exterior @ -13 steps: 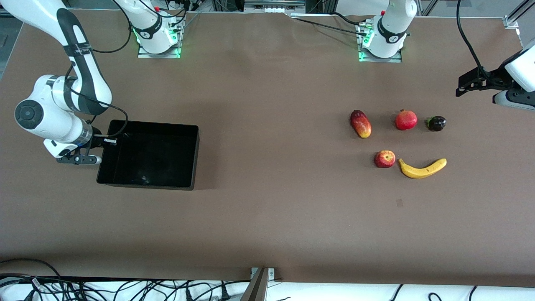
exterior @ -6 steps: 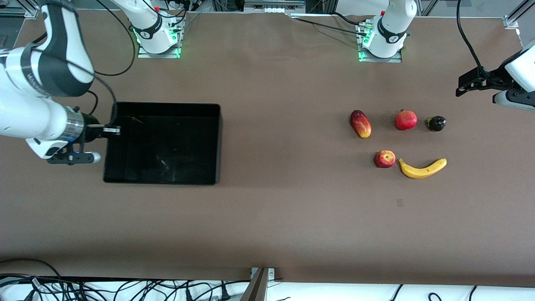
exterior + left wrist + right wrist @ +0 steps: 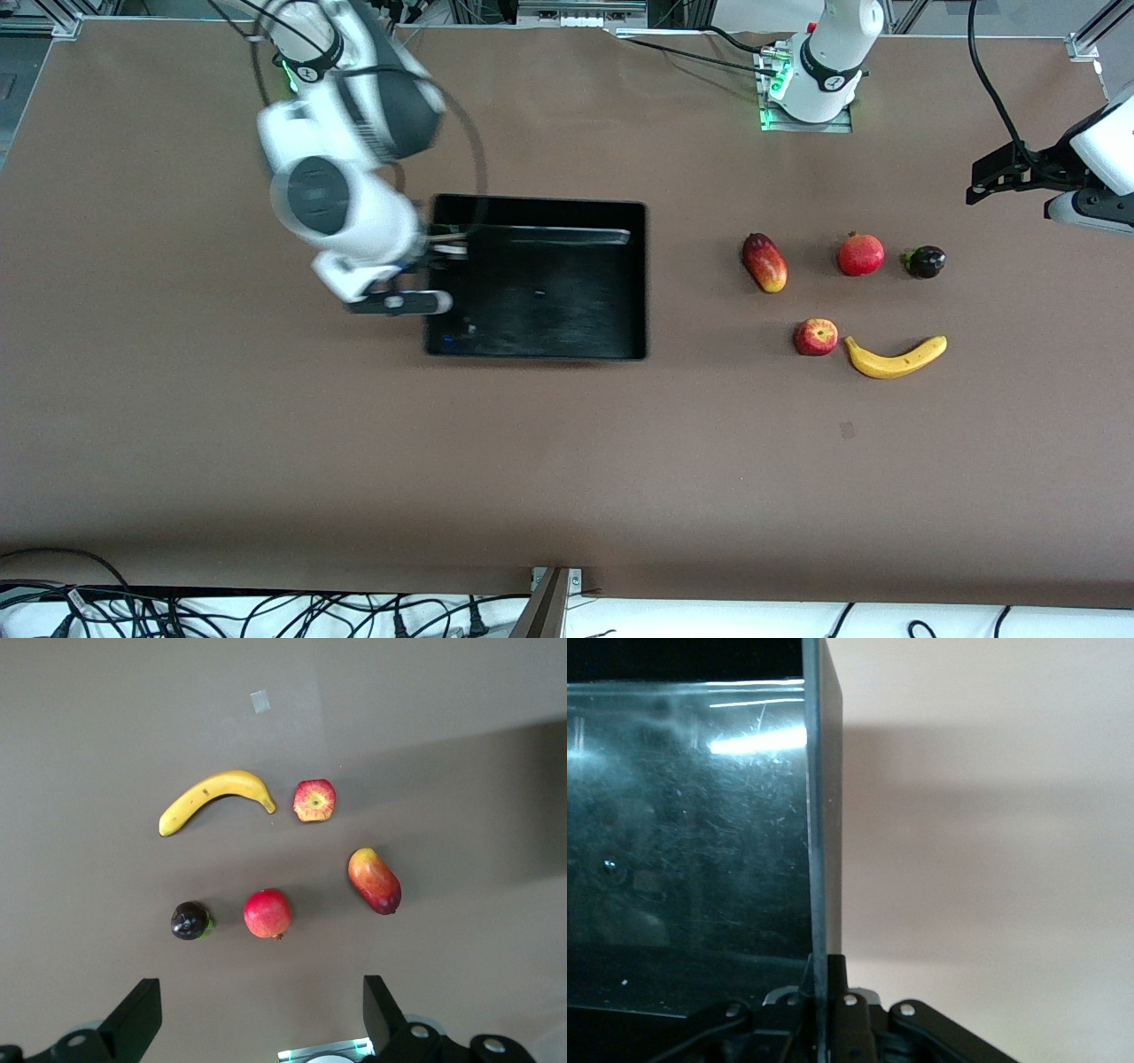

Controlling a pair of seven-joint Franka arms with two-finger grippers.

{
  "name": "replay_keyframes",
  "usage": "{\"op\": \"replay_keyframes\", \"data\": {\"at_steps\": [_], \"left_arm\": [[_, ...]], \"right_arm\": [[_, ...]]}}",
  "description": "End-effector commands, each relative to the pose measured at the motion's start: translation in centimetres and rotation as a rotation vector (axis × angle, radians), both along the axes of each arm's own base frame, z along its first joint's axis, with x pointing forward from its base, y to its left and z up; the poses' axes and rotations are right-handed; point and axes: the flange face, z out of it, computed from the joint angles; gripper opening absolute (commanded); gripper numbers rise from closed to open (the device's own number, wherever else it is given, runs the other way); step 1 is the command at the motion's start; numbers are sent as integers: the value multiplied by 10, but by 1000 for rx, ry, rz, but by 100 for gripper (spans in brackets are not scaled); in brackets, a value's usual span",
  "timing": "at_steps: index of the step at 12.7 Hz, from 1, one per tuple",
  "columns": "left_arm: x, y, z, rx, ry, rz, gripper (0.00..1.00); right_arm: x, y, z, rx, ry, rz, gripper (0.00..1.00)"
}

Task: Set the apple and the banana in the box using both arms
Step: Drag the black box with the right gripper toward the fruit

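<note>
mango (image 3: 765, 262): lies toward the left arm's end of the bench
pomegranate (image 3: 860, 254): beside the mango, nearer that end edge
dark round fruit (image 3: 925, 261): beside the pomegranate, closest to the end edge
bench (image 3: 567, 461): brown

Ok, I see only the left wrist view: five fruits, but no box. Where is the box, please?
Observer: The box is on the table beside the mango, toward the right arm's end.
Operator: Is something holding it?
Observer: Yes. The right gripper is shut on the box's wall that faces the right arm's end; its fingers pinch the wall.
Operator: And where over the table is my left gripper?
Observer: The left gripper waits open in the air, over bare table toward the left arm's end from the dark fruit.
</note>
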Motion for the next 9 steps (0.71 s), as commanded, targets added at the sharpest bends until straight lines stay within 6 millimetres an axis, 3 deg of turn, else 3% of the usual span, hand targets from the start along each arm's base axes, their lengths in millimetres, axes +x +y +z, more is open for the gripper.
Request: {"op": "replay_keyframes", "data": {"at_steps": [1,4,5,7,8,9], "left_arm": [[2,0,6,-11,2,-4,100],[2,0,5,-11,4,-4,100],[2,0,5,-12,4,-4,100],[2,0,5,-12,4,-4,100],[2,0,5,-12,4,-4,100],[2,1,5,-12,4,-2,100]], "right_arm": [[-10,77,-41,52,-84,-57,0],[-54,150,-102,87,-145,-99,0],[-67,165,-120,88,-151,-84,0],[-71,168,-138,78,-143,-73,0],[-72,168,-139,77,-145,-62,26],[-72,168,-135,72,-156,-57,99]]}}
